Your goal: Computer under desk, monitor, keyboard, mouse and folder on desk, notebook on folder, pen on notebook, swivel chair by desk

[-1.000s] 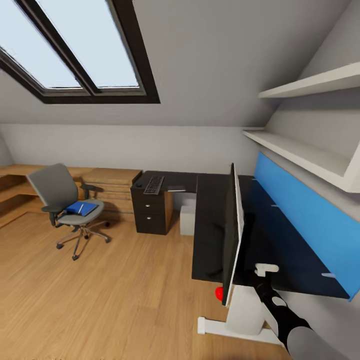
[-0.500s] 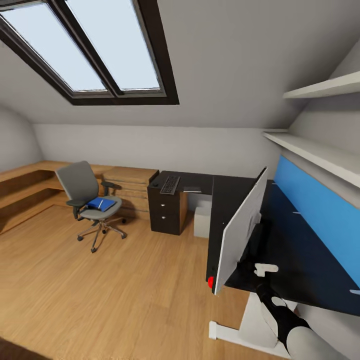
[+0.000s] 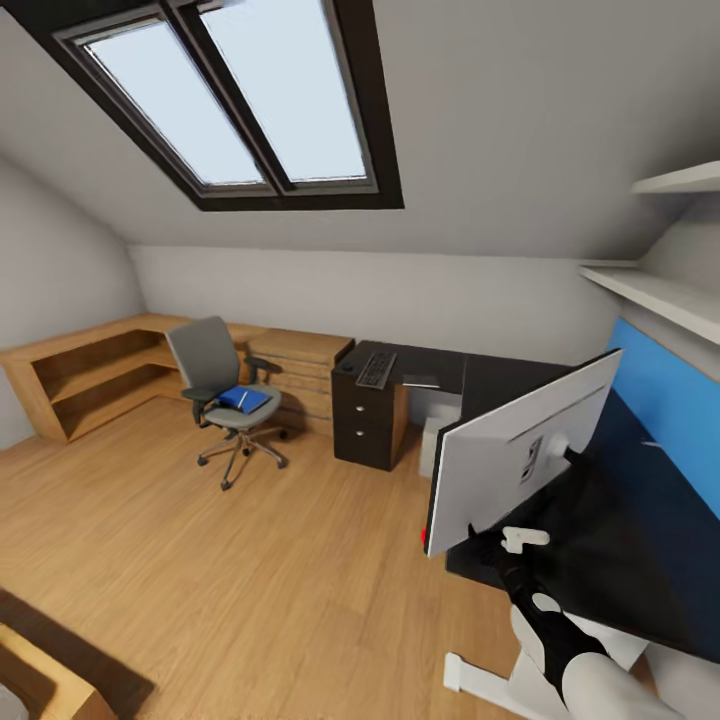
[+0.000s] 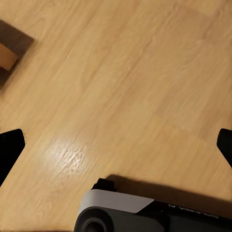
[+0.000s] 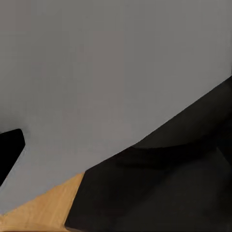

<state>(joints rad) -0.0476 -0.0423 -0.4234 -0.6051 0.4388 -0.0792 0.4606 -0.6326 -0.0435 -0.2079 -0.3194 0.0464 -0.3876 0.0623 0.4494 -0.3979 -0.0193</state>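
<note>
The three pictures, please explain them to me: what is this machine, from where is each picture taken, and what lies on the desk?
These are simulator renders of a wheeled robot with two arms, each ending in a two-finger gripper. The large picture comes from the camera on its head and looks over an attic bedroom. The robot's right arm reaches up toward the back of the monitor, which stands on the dark desk. Whether that gripper grips anything cannot be told. Farther along the desk lies the keyboard. The blue folder lies on the seat of the swivel chair, which stands apart from the desk.

The other two pictures come from cameras near each gripper. The left one looks down at the wooden floor, with its dark fingertips spread wide and nothing between them. The right one sees a grey surface and the dark desk.
</note>
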